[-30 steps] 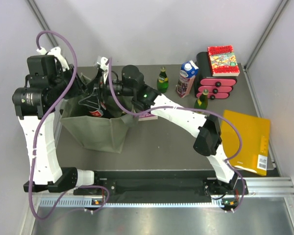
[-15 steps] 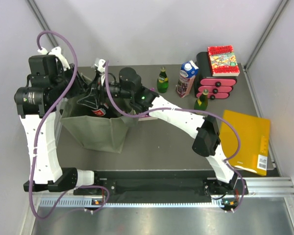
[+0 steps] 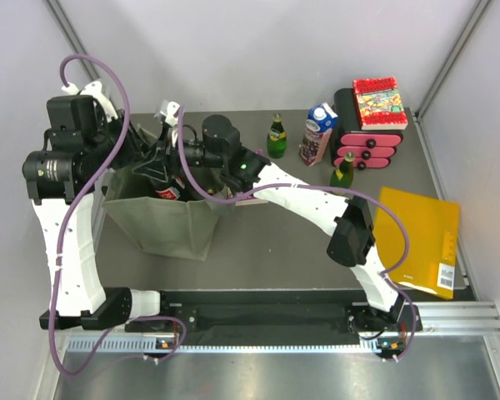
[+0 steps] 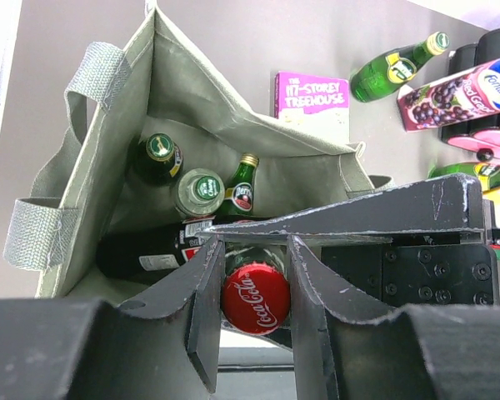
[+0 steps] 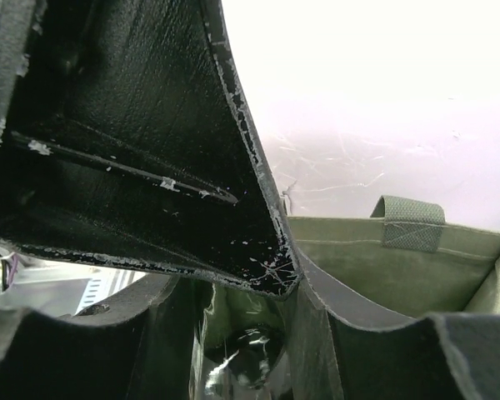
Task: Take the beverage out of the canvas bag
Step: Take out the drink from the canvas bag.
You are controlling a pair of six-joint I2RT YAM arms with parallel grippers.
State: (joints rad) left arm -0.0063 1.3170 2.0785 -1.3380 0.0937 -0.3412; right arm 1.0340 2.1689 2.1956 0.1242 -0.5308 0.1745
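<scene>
The olive canvas bag (image 3: 162, 225) stands open at the left of the table, with several bottles inside (image 4: 202, 192). My left gripper (image 4: 252, 275) is shut on the neck of a cola bottle (image 4: 256, 297), just under its red cap, above the bag's mouth (image 3: 154, 167). My right gripper (image 3: 173, 162) reaches in from the right, close against the left one. In the right wrist view a dark glassy bottle (image 5: 250, 367) fills the gap between its fingers (image 5: 246, 333), with the bag wall (image 5: 450, 267) behind. The left gripper's black finger hides much of that view.
To the right of the bag are a purple book (image 4: 312, 92), a green bottle (image 3: 276, 136), a juice carton (image 3: 317, 133), another bottle (image 3: 343, 171), and a pink drawer box (image 3: 367, 146) with a book (image 3: 379, 102) on top. A yellow folder (image 3: 421, 242) lies far right.
My right gripper has stayed at the bag's mouth and its jaws have narrowed round the bottle. The left gripper keeps its grip and place.
</scene>
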